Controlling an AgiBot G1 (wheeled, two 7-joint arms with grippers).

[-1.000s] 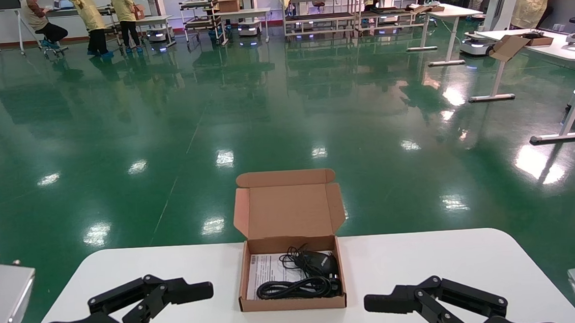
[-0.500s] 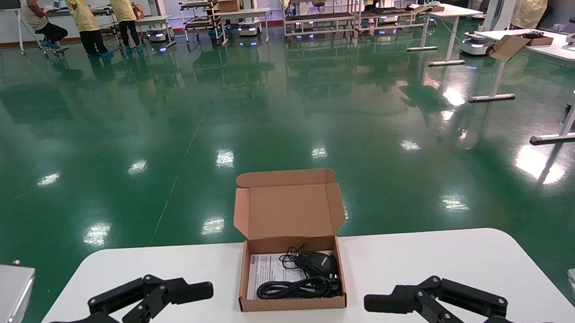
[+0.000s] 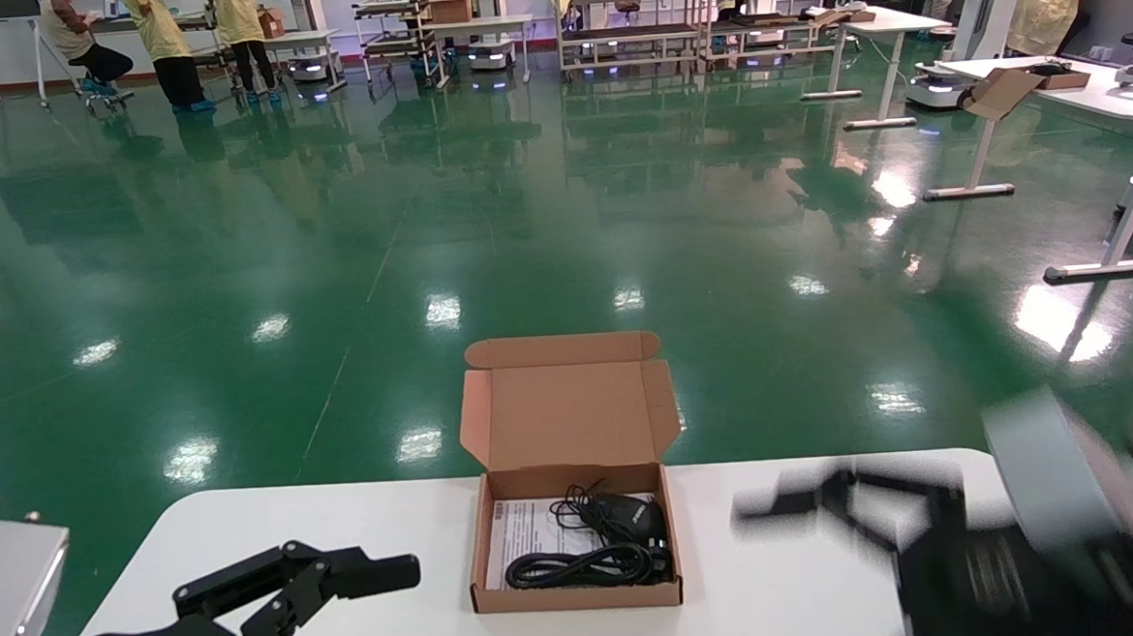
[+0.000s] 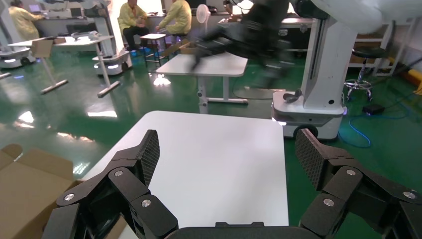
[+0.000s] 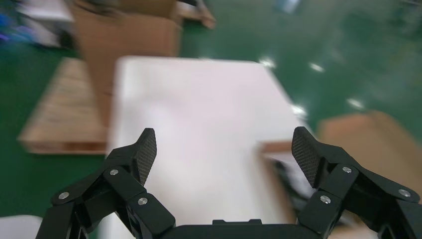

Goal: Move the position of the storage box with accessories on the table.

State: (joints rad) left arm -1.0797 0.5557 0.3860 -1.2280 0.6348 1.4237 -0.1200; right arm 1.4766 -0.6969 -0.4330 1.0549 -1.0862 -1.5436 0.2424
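Right pincer (image 3: 809,499), fingers spread, blurred beside the storage box (image 3: 575,550)

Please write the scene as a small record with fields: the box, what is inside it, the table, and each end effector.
box: brown cardboard box, lid open and upright, on the table's middle
contents: power adapter, coiled cable, paper
table: white table
left end effector: left end effector, open, empty, high over the table to the left of the box
right end effector: right end effector, open, empty, motion-blurred, raised over the table to the right of the box
contact with box: none
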